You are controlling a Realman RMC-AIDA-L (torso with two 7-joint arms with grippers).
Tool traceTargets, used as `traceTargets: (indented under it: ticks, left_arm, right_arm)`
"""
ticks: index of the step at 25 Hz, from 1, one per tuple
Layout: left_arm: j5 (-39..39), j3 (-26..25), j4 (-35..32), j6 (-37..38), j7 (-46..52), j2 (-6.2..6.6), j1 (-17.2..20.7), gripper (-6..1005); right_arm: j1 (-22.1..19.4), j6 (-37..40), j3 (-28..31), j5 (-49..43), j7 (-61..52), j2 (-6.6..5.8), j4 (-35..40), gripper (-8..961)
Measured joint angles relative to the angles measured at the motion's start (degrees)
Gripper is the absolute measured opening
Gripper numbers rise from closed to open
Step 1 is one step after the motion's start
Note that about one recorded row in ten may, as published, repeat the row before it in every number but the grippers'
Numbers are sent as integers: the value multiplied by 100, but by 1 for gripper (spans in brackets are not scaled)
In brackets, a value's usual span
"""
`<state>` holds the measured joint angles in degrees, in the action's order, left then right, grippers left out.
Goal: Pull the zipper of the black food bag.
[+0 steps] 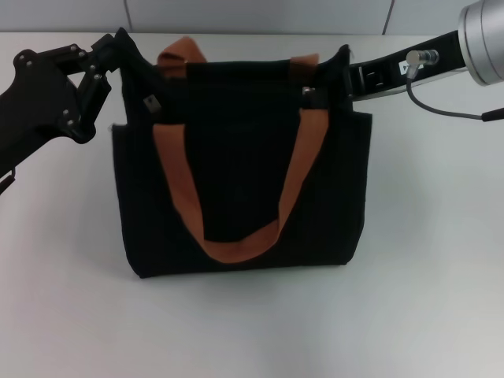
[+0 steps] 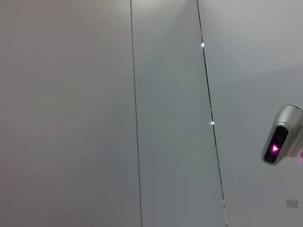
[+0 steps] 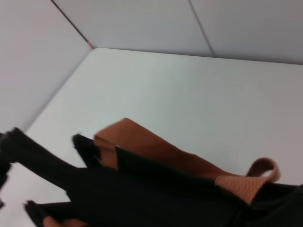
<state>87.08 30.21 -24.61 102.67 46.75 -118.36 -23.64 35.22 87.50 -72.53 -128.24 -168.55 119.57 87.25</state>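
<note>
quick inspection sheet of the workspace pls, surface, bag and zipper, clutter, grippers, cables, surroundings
surface: white table, bare around the bag.
job's things: black food bag stands upright at mid table, one orange-brown handle hanging down its front; a small silver metal piece, probably the zipper pull, shows near the bag's upper right corner.
clutter: nothing seen.
grippers: left gripper is at the bag's upper left corner; right gripper is at its upper right corner, fingertips hidden by fabric.
cables: a grey cable loops under the right arm.
surroundings: pale panelled wall behind the table.
</note>
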Motion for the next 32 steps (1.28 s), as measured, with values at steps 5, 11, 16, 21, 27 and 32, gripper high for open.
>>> traceTargets:
  ticks: [5,11,16,21,27,32]
  left_arm:
    - [-1,7,10,-1,0,-8,-1,150]
    - [-2,14,75,-7,0,-2,-1,152]
    - [22,31,97,-68,28,-4,5,154]
    - [30,44,150,-120,170,2,9,155]
    - [57,54,109,-147,800,46,38,158]
    - [99,115,15,-145,1132,98,58,159]
  right_arm:
    - [-67,-32,245,655,432,-17,-204,80]
    - [-432,19,807,1609,1247,-20,-317,165]
    - [-809,143,1303,3175,2666,-38,-1135,440]
    - [-791,1105,1993,4122,4536,-97,-2589,587]
    - [-673,2147,2280,4149,6576,-241,-3829,692]
    - [-715,2230,2258,3825,7456,-256,-4236,709]
